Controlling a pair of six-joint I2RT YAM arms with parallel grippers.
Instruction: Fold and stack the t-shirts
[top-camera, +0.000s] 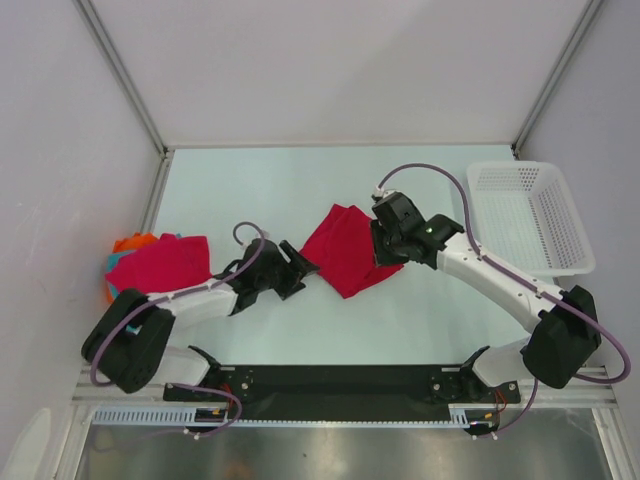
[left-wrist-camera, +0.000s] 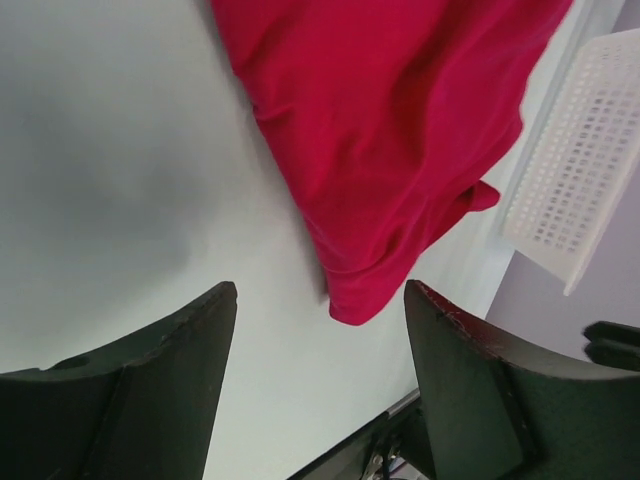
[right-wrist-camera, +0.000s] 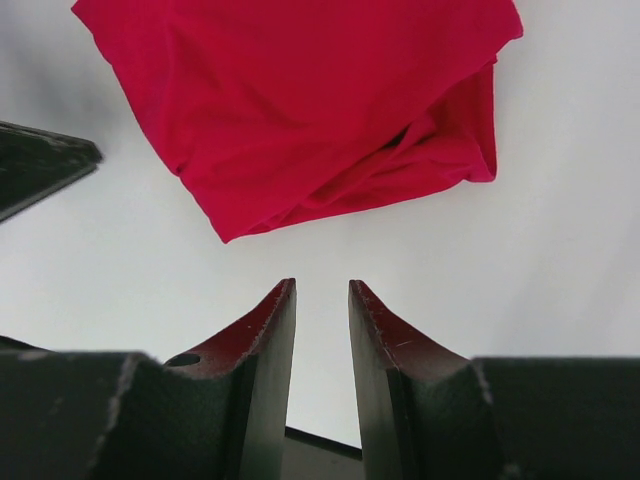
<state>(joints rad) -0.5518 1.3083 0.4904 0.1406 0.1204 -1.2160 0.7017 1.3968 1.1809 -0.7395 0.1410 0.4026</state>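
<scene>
- The loose red t-shirt (top-camera: 345, 250) lies in the middle of the table (top-camera: 300, 190), between the two arms. It is rumpled and doubled over itself, not flat.
- The left gripper (left-wrist-camera: 320, 300) has its fingers (left-wrist-camera: 170, 370) wide apart with nothing between them, and it hovers just beside the near corner of the shirt. If it closes there, I think it can catch only the top layer, so the lower layer slides out and the fold becomes crooked.
- The right gripper (right-wrist-camera: 320, 285) has its fingers (right-wrist-camera: 260, 340) only a little apart, and the slit is empty. With so narrow a gap, it can push the cloth forward instead of taking it, and that makes more wrinkles.
- In the right wrist view the bunched edge of the shirt shows several layers together. A pinch there probably takes all of them, and then the shirt cannot open for a clean fold.
- The two grippers are near each other, on opposite sides of the same shirt. If both reach for the same edge, they can knock together.
- The folded red t-shirt (top-camera: 160, 262) rests at the left edge of the table, with an orange garment (top-camera: 126, 243) partly under it. A careless placing there can shove this pile over the edge.
- The white basket (top-camera: 530, 215) stands well apart at the right, so I judge it a small danger, except for a wide swing of the right arm.
</scene>
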